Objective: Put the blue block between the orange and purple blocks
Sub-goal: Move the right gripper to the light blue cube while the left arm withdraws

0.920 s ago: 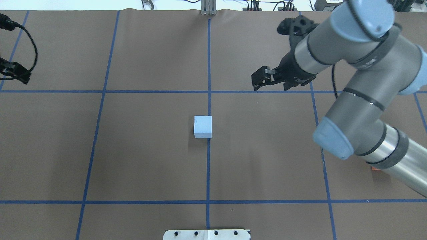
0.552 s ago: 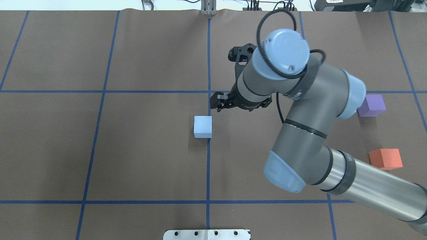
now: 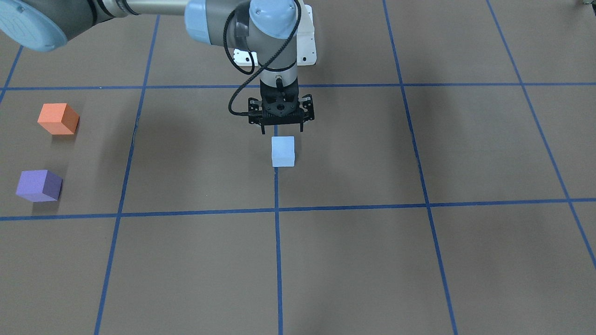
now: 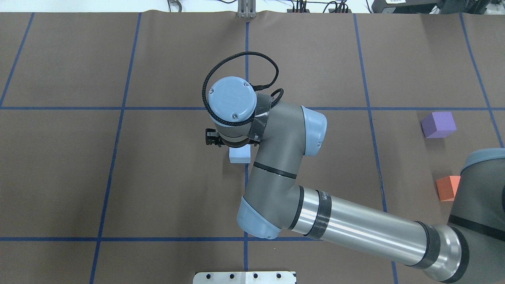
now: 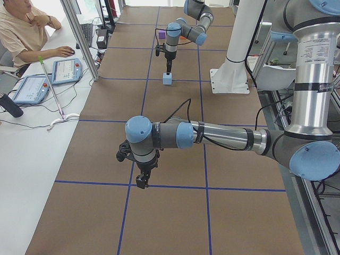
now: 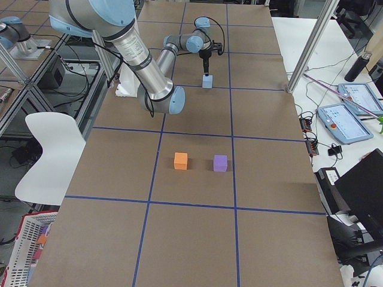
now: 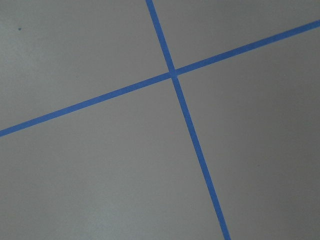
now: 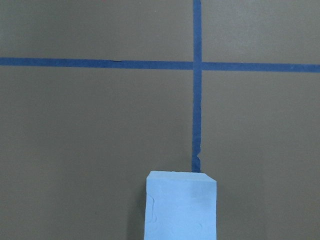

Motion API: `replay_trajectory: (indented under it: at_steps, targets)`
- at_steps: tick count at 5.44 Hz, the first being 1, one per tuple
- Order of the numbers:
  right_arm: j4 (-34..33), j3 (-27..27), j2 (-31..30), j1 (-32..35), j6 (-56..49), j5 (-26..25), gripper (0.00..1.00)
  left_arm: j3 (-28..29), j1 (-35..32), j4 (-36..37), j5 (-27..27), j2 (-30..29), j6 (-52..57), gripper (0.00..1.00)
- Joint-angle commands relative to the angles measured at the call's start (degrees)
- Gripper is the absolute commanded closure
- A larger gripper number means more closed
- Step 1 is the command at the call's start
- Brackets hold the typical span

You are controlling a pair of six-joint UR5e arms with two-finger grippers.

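My right gripper (image 3: pixel 282 129) has swung in above the blue block (image 3: pixel 283 151), fingers spread. Left gripper (image 5: pixel 141 181): open, empty.

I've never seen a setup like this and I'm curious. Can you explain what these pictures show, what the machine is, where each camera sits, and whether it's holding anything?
These show two robot arms at a brown table marked with blue tape lines. Each arm ends in a two-finger gripper. One camera looks down from behind the robot and one faces it from across the table. Two more sit at the table's ends, and one rides on each wrist. Three blocks lie on the table. A blue block is in the middle, and an orange block and a purple block sit near each other off to the robot's right. The right gripper hangs just over the blue block, jaws spread, holding nothing. The left gripper hovers over bare table, and it is open.
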Motion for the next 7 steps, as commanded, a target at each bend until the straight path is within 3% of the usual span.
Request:
replay_trajectory:
  at_steps: [1, 4, 5, 6, 7]
  targets:
    - [4.2, -4.2, -0.6, -0.3, -0.2, -0.6, 0.00, 0.0, -0.1, 0.0, 0.0, 0.1, 0.1, 0.00]
    - [7.2, -5.0, -1.9, -2.3, 0.7, -2.2, 0.04, -0.2, 0.0, -0.1, 0.0, -0.1, 0.1, 0.00]
    - [7.2, -4.9, -1.8, -2.4, 0.7, -2.0, 0.72, -0.3, 0.0, -0.1, 0.0, -0.1, 0.1, 0.00]
    - [7.0, -3.5, -1.9, -1.8, 0.3, -1.8, 0.95, -0.2, 0.0, -0.1, 0.0, -0.1, 0.1, 0.00]
    - [6.6, 1.7, -5.0, 0.7, -0.5, -0.8, 0.97, -0.1, 0.0, -0.1, -0.1, 0.0, 0.0, 0.00]
